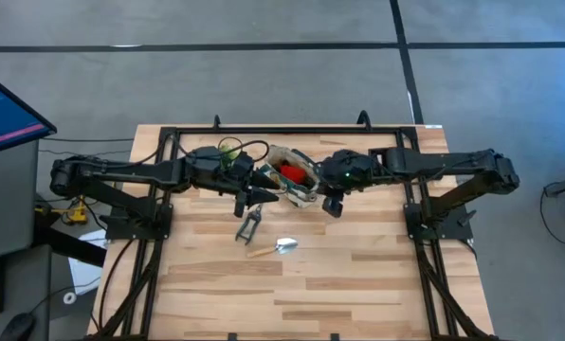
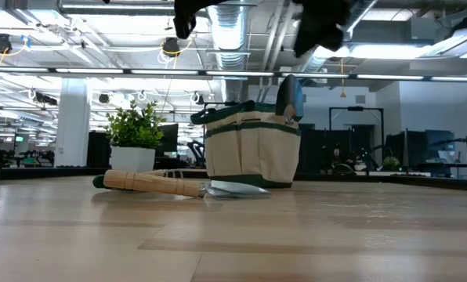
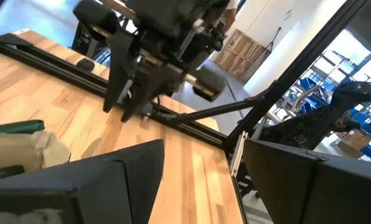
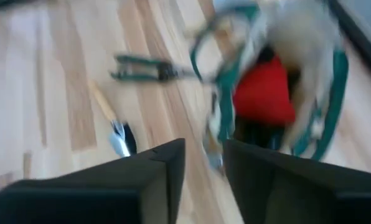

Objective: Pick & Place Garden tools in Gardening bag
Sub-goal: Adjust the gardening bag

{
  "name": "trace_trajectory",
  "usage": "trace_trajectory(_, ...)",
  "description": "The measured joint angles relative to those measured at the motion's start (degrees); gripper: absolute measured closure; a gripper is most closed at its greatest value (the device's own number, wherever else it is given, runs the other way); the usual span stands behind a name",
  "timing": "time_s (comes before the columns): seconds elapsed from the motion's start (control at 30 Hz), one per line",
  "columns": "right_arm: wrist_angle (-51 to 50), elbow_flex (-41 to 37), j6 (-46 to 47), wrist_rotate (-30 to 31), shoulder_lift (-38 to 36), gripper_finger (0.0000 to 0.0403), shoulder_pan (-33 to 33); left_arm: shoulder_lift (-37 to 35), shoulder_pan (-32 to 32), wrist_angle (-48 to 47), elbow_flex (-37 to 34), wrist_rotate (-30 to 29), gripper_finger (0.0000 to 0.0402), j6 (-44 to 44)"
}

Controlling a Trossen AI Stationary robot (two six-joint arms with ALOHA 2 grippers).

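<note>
The cream gardening bag (image 1: 300,192) with green trim stands upright on its base at the table's far middle. A red piece (image 4: 263,93) lies inside it, and a dark tool blade (image 2: 290,98) sticks up out of its top. Dark pruning shears (image 1: 249,225) and a wooden-handled trowel (image 1: 273,248) lie flat on the table in front of the bag. My left gripper (image 3: 204,144) hovers open by the bag's left side, nothing between its fingers. My right gripper (image 4: 204,152) hangs above the bag's right side, tilted down, its fingers a narrow gap apart and empty.
A small green potted plant (image 1: 228,149) stands behind the bag's left side. A black metal frame (image 1: 292,130) runs along the table's far edge and both sides. Bare wood (image 1: 301,294) stretches from the trowel to the near edge.
</note>
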Motion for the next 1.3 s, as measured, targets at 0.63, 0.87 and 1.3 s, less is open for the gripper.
trace_trajectory(0.63, -2.7, -0.08, 13.86, 4.57, 0.25, 0.0402, 10.94, 0.0, 2.71, -6.09, 0.0, -3.01, 0.0194, 4.74)
trace_trajectory(0.87, 4.36, -0.31, 15.97, 8.42, 3.03, 0.0402, 15.67, 1.91, 9.31, -5.87, 0.03, -3.74, 0.0255, 4.82)
trace_trajectory(1.3, 14.31, -0.19, 22.11, 15.71, 17.64, 0.0403, 18.04, 11.74, 17.97, -7.91, -0.08, -3.17, 0.0396, 4.8)
